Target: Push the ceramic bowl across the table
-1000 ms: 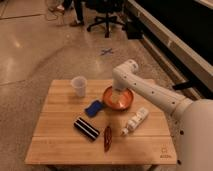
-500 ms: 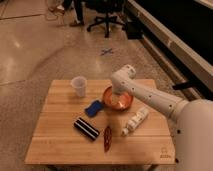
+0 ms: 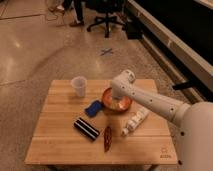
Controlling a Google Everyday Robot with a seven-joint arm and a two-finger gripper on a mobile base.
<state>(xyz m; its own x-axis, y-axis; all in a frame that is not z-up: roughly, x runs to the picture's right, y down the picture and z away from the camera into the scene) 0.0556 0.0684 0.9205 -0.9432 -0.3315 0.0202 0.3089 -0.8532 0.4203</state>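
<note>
The orange-red ceramic bowl (image 3: 116,101) sits near the middle of the light wooden slatted table (image 3: 57,142), a little toward the far side. My white arm reaches in from the right and bends down over the bowl. My gripper (image 3: 119,99) is at the bowl's inside, mostly hidden behind the arm's wrist. A blue object (image 3: 93,108) lies against the bowl's left edge.
A translucent plastic cup (image 3: 79,86) stands left of the bowl. A white bottle (image 3: 135,121) lies to the bowl's right front. A dark striped bar (image 3: 86,128) and a red-brown packet (image 3: 107,138) lie nearer the front. An office chair stands on the floor behind.
The arm's wrist has shifted slightly left and down over the bowl. The bowl and the blue object have moved little if at all.
</note>
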